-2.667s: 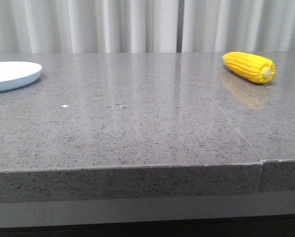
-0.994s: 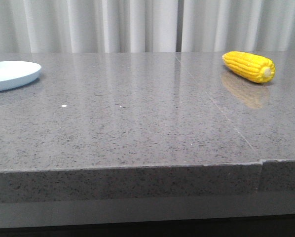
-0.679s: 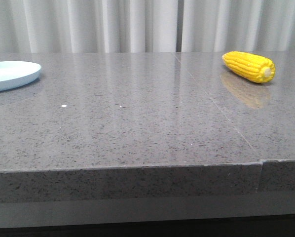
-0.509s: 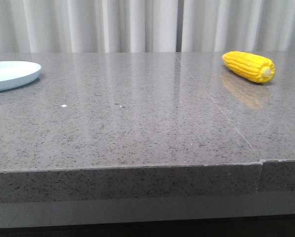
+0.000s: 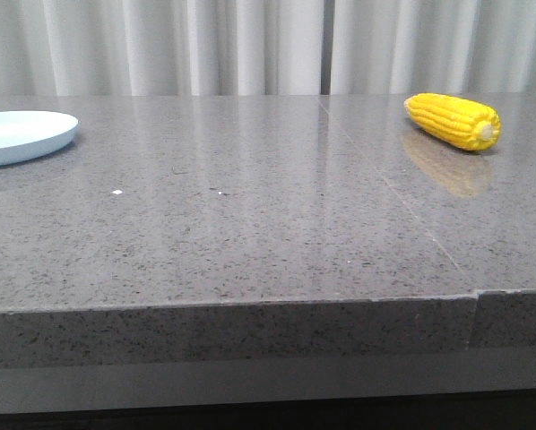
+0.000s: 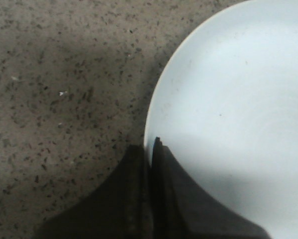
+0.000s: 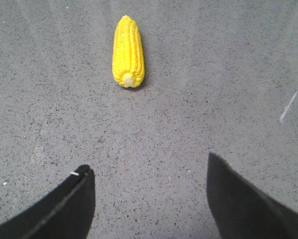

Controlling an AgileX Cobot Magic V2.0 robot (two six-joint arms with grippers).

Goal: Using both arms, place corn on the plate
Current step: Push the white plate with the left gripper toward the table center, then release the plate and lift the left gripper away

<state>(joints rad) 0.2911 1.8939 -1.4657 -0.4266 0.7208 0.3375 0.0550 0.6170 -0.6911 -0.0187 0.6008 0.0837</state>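
Note:
The yellow corn (image 5: 453, 121) lies on its side at the far right of the grey stone table, pale stem end toward the front. The pale blue-white plate (image 5: 26, 134) sits at the far left, cut by the frame edge. In the left wrist view, my left gripper (image 6: 150, 144) is nearly shut and empty above the plate's rim (image 6: 154, 114), one finger over the plate (image 6: 228, 99) and one outside over the table. In the right wrist view, my right gripper (image 7: 148, 167) is open and empty above the table, with the corn (image 7: 128, 51) some way ahead, stem end facing it. Neither gripper shows in the front view.
The grey speckled table (image 5: 250, 224) has a seam (image 5: 384, 188) running front to back right of centre, and a step in its front edge (image 5: 476, 296). White curtains (image 5: 250, 45) hang behind. A small white fleck (image 5: 116, 192) lies on the table.
The plate's edge shifted a few pixels left, then back right. The corn has not moved.

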